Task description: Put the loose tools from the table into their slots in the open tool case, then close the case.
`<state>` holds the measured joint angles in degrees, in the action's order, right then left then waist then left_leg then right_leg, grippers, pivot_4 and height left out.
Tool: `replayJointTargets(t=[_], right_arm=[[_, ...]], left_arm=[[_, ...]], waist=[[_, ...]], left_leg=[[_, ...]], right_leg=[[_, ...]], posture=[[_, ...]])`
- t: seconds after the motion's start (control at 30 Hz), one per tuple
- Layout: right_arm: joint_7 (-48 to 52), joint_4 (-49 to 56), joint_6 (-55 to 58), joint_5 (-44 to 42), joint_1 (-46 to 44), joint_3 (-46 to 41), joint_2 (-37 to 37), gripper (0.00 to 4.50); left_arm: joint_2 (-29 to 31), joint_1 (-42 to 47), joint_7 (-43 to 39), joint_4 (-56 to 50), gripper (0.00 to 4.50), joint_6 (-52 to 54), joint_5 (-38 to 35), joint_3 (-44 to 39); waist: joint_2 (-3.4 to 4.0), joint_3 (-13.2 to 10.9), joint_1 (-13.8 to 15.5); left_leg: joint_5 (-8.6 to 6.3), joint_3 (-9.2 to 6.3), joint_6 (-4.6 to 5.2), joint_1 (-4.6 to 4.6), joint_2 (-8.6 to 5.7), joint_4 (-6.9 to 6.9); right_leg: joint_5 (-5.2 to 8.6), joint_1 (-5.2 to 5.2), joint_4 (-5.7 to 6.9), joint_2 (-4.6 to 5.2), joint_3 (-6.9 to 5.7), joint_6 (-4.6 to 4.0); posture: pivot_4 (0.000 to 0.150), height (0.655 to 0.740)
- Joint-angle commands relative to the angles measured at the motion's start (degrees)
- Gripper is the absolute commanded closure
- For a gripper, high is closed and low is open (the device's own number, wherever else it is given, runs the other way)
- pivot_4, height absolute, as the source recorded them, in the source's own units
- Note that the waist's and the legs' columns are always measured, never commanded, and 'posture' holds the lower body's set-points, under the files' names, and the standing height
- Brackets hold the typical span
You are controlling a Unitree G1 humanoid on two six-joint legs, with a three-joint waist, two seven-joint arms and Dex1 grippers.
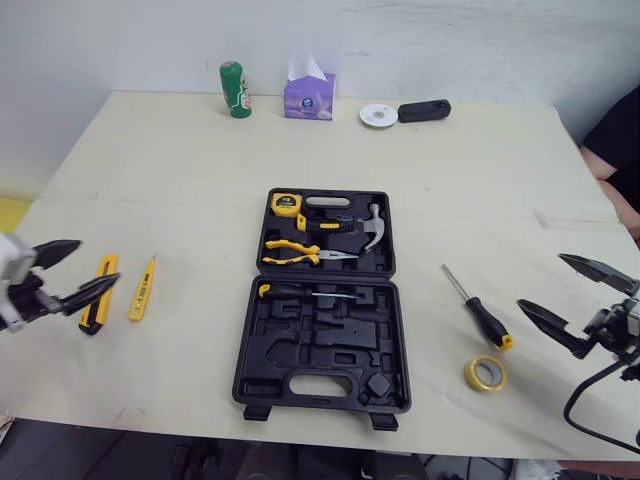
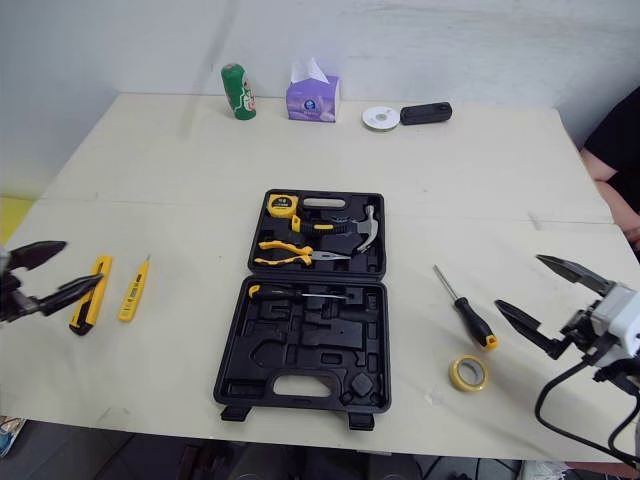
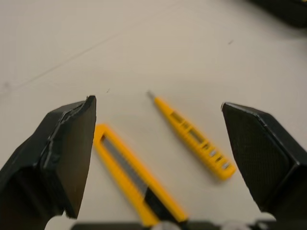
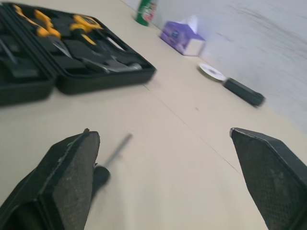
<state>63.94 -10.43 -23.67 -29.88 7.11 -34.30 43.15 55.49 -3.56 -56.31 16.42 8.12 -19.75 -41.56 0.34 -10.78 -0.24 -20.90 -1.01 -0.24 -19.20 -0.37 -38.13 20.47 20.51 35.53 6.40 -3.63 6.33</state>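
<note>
In the middle of the desk [image 1: 180, 160], the tool case [image 1: 300, 345], open and lying flat, one half far and the half with the handle near. In the far half, each in a slot: tape measure [image 1: 286, 204], hammer [image 1: 355, 228], pliers [image 1: 295, 251]. In the near half, along its far edge: a thin screwdriver [image 1: 305, 292].

Left of the case and well apart from it: yellow knife [image 1: 98, 292] and yellow tester pen [image 1: 142, 288], side by side, not touching. Left end effector [image 1: 100, 260] released, fingers spread wide, holding nothing, hovering just beside the knife on its left side. Seen from the left wrist, knife and pen lying on the desk between the two fingers.

Right of the case: loose screwdriver [image 1: 480, 310], tip pointing far, handle near, and a roll of yellow tape [image 1: 485, 374] just beside the handle end. Right end effector [image 1: 540, 280] released also, fingers apart, empty, to the right of both.

Along the far edge: green can [image 1: 235, 90], tissue box [image 1: 309, 95], white disc [image 1: 378, 115], black device [image 1: 424, 110]. At the right edge, a person's dark sleeve [image 1: 615, 140].
</note>
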Motion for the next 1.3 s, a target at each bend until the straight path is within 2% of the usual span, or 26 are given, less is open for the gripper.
replayJointTargets(t=[0.03,0.2,0.33,0.57,0.8,0.9,1.03,1.17,1.3], right_arm=[[-2.0,-8.3,-5.1,0.5,1.7,-7.5,1.0,0.0],[-3.4,-16.8,-8.6,0.6,5.4,-12.4,1.0,0.0],[-6.7,-20.7,-9.9,1.2,9.7,-14.9,-0.4,0.0],[-16.3,-18.1,-9.3,0.3,14.9,-18.3,-5.3,0.0],[-18.8,-10.4,-6.5,0.6,14.6,-14.6,-6.9,0.0],[-20.2,-5.4,-4.2,0.2,13.8,-13.2,-7.4,0.0],[-21.3,3.9,0.7,-1.4,13.1,-10.1,-8.1,0.0],[-23.0,14.7,7.0,-2.6,13.9,-6.7,-8.8,0.0],[-22.1,22.2,11.3,-4.5,14.8,-4.4,-9.2,0.0]], left_arm=[[2.5,-1.9,4.0,13.3,0.06,-6.0,0.8,-8.3],[4.0,-5.1,5.0,24.4,0.06,-9.3,0.5,-10.8],[3.8,-4.5,12.9,31.4,0.06,-13.3,-0.9,-14.4],[4.0,-3.6,11.3,37.4,0.06,-12.9,-3.4,-13.3],[2.9,1.2,8.7,37.0,0.06,-15.9,-3.4,-8.4],[2.1,3.9,6.1,34.9,0.06,-16.0,-4.1,-5.9],[0.6,7.4,2.2,26.8,0.06,-13.4,-6.0,-2.2],[-1.8,8.6,-2.4,13.2,0.06,-7.2,-9.2,2.7],[-4.7,10.4,-2.3,-2.0,0.06,-1.5,-11.7,8.9]], waist=[[-0.08,-0.1,-0.2],[-0.23,-0.2,-0.1],[-0.24,-0.2,0.1],[-0.15,-0.1,-0.1],[-0.1,-0.1,-0.5],[-0.08,-0.1,-0.6],[-0.07,-0.1,-0.6],[-0.07,-0.1,-0.5],[-0.06,-0.1,0.1]], left_leg=[[0.0,0.04,0.0,0.0,0.01,0.08],[-0.01,0.09,0.01,0.02,0.02,0.14],[-0.03,0.05,0.02,0.04,0.04,0.15],[-0.08,0.06,-0.05,0.1,0.04,0.19],[-0.08,0.08,-0.06,0.13,0.05,0.2],[-0.07,0.08,-0.06,0.12,0.05,0.2],[-0.07,0.09,-0.05,0.07,0.04,0.2],[-0.05,0.08,-0.05,0.05,0.03,0.13],[-0.01,0.08,-0.01,0.01,0.02,0.09]], right_leg=[[0.0,0.04,-0.01,-0.01,0.02,0.0],[0.02,0.07,0.02,0.05,0.04,-0.03],[0.02,0.07,0.02,0.09,0.04,-0.04],[0.0,0.07,0.09,0.12,0.09,-0.11],[-0.01,0.07,0.12,0.12,0.13,-0.13],[-0.01,0.08,0.14,0.12,0.12,-0.13],[-0.01,0.11,0.14,0.12,0.09,-0.13],[-0.01,0.11,0.23,0.11,0.08,-0.12],[-0.02,0.1,0.32,0.08,0.07,-0.1]], posture=[[0.15,0.74],[0.15,0.74],[0.15,0.74],[0.15,0.74],[0.15,0.74],[0.15,0.74],[0.15,0.74],[0.15,0.74],[0.15,0.74]])
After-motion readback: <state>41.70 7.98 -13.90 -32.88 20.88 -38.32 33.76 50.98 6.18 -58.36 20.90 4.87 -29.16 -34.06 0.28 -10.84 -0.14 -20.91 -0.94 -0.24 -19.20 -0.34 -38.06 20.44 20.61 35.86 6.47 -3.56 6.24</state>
